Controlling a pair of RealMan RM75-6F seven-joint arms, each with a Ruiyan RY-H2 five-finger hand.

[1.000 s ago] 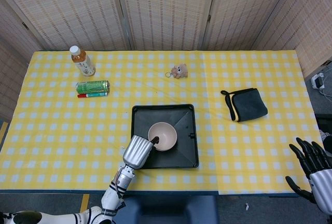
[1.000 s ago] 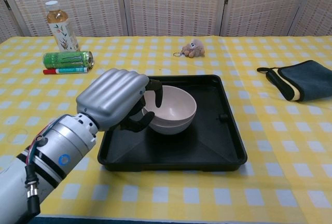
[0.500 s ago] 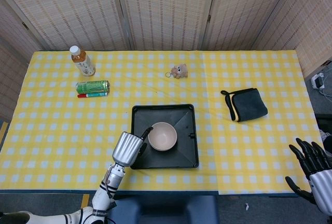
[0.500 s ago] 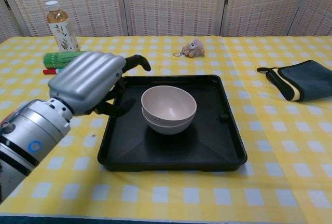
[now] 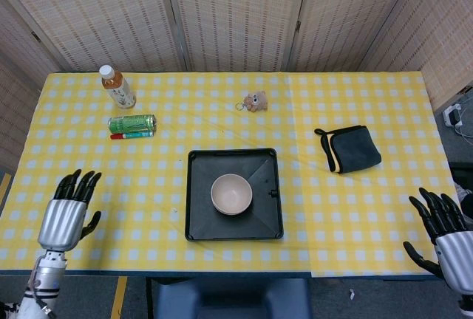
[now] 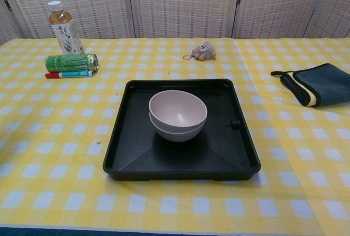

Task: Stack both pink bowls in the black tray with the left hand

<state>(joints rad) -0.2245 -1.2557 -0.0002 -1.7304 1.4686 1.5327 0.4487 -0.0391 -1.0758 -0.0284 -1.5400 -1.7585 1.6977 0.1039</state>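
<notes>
— Nearest, what is seen of the hands?

— Low at the table's near edge, the left hand (image 5: 63, 215) is seen at about 8 o'clock from the tray, fingers spread and nothing held. The right hand (image 5: 443, 232) is found at about 4 o'clock, likewise splayed and empty. Both are kept well apart from the tray, and neither is caught by the chest view.

— And the bowls?

— The two pink bowls (image 6: 178, 116) are nested one inside the other, upright, and are set on the floor of the black tray (image 6: 133, 154), slightly toward its left half. A small black knob (image 6: 235, 122) is seen on the tray floor at 3 o'clock from the bowls, apart from them.

— What is laid farther out?

— On the yellow checked tablecloth (image 5: 369, 208), a dark folded cloth pouch with pale trim (image 5: 349, 149) is placed at 2 o'clock from the tray. At 10 o'clock, a green drink can (image 5: 132, 123) is laid on its side, with a red-capped marker (image 5: 131, 135) lying just beside it on the near side. Beyond the can, a tea bottle with a white cap (image 5: 117, 87) is stood upright. At 12 o'clock, a small plush keychain (image 5: 255, 101) is rested on the cloth. Woven folding screens (image 5: 236, 16) are set behind the table.
</notes>
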